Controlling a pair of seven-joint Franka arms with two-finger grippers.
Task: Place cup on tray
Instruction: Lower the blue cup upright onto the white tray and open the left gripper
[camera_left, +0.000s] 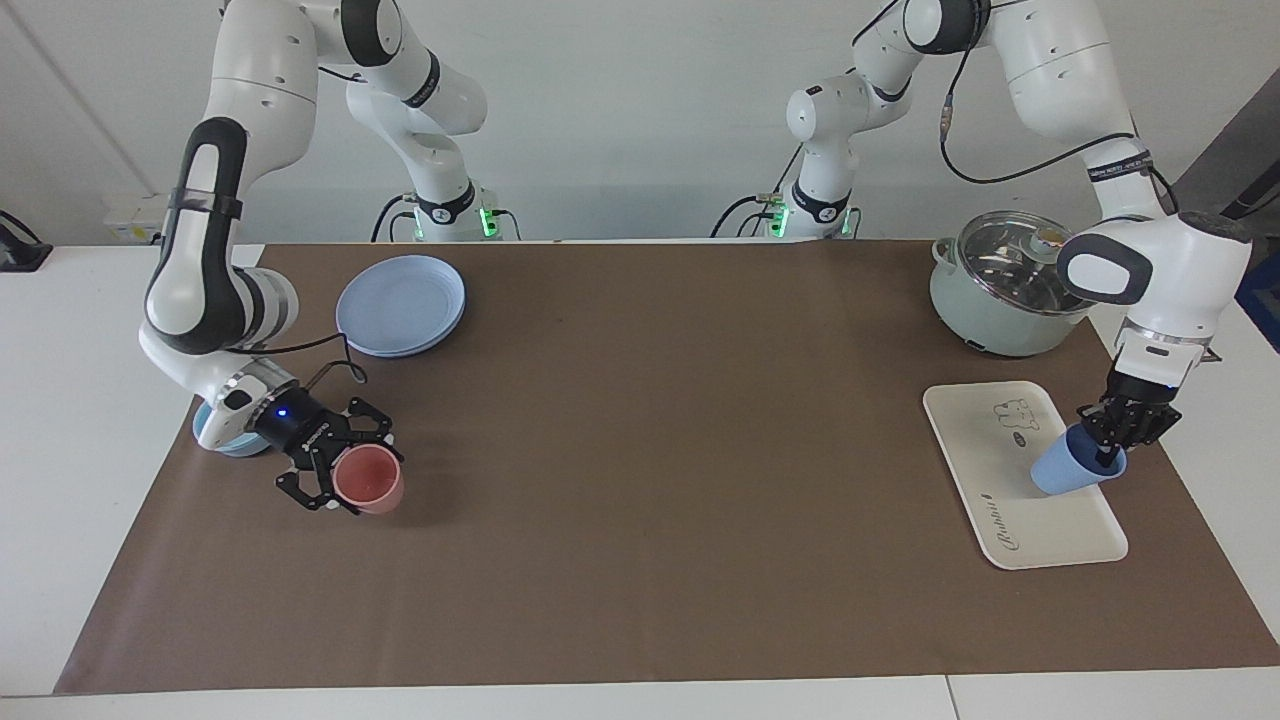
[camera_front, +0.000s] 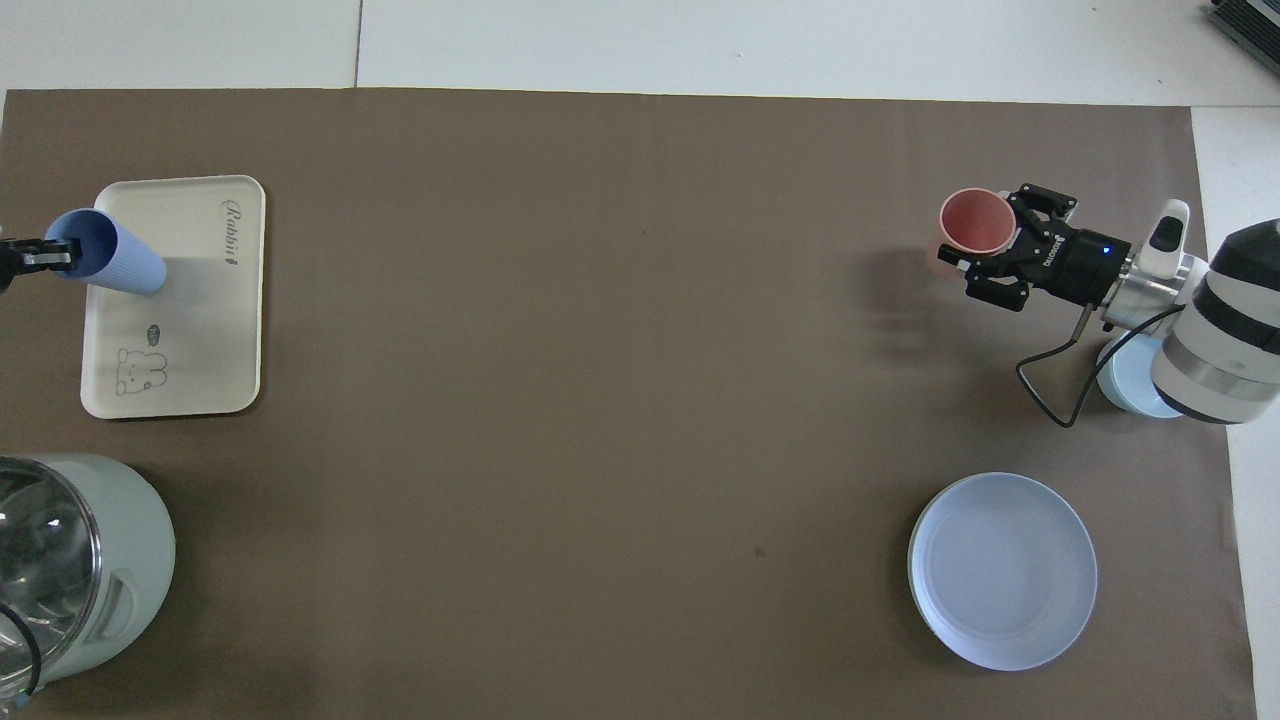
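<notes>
The periwinkle-blue cup (camera_left: 1063, 473) hangs tilted in my left gripper (camera_left: 1108, 447), which is shut on its rim with one finger inside. The cup's base is low on the cream tray (camera_left: 1000, 500), toward the tray's middle; I cannot tell whether it touches. In the overhead view the cup (camera_front: 115, 265) lies across the tray's (camera_front: 200, 340) edge, and the left gripper (camera_front: 40, 256) is just off the tray.
My right gripper (camera_left: 335, 475) is shut on a salmon-pink cup (camera_left: 372, 482), above the mat beside a light-blue bowl (camera_left: 215, 432). A round blue plate (camera_left: 402, 303) lies nearer the robots. A pale-green pot (camera_left: 1000, 285) stands nearer the robots than the tray.
</notes>
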